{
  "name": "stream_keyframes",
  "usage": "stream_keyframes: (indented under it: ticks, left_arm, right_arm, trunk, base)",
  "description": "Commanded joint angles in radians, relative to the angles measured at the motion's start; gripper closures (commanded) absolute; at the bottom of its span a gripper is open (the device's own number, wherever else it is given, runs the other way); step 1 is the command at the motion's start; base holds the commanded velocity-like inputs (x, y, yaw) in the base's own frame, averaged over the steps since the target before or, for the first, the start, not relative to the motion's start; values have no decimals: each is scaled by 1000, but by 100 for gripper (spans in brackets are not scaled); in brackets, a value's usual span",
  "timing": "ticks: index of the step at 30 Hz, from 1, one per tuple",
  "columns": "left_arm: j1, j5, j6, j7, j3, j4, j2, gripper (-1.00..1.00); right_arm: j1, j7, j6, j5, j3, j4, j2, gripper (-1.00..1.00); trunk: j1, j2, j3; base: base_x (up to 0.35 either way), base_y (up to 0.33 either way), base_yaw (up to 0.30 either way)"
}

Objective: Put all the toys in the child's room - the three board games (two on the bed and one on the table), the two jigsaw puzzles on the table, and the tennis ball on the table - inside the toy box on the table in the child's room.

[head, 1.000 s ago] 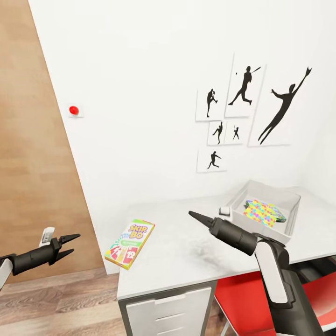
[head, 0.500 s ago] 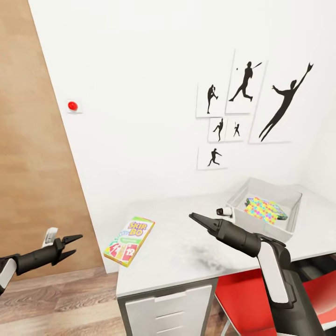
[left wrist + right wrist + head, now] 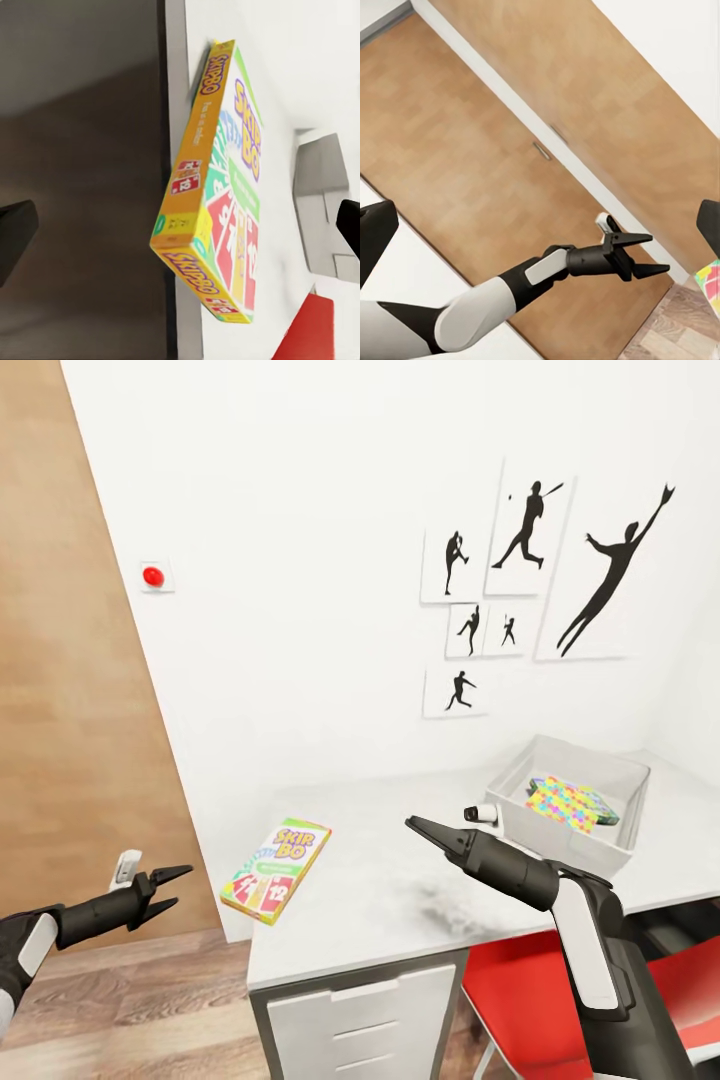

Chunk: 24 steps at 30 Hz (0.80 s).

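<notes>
A flat yellow, green and red SKIP-BO card box (image 3: 277, 870) is seen overhanging the pale grey table (image 3: 400, 890) edge between the spread-open, empty left gripper (image 3: 172, 888) and the right gripper (image 3: 420, 828), also open and empty, with a colourful puzzle box (image 3: 570, 805) lying in the grey toy box (image 3: 520, 820) just past the latter.

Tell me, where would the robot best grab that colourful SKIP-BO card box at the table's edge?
Probably by the corner of the flat yellow, green and red SKIP-BO card box that overhangs the pale grey table. The open left pincer could come from that side, one finger above and one below.
</notes>
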Motion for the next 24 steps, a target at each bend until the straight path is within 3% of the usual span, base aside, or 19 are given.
stream_keyframes:
  ticks: [1,21,24]
  left_arm:
    - [-1,0,5,-2,2,0,-1,-100]
    - [-1,-3,3,-18,1,0,-24,-100]
    - [-1,-2,2,-21,1,0,-32,-100]
  right_arm:
    - [-1,4,4,3,-2,0,1,-100]
    - [-1,3,3,4,-2,0,1,-100]
    - [-1,3,3,4,-2,0,1,-100]
  trunk:
    - [4,-8,-4]
    - [81,-148,-67]
    - [81,-148,-67]
  base:
    - [0,0,0]
    - [0,0,0]
    - [0,0,0]
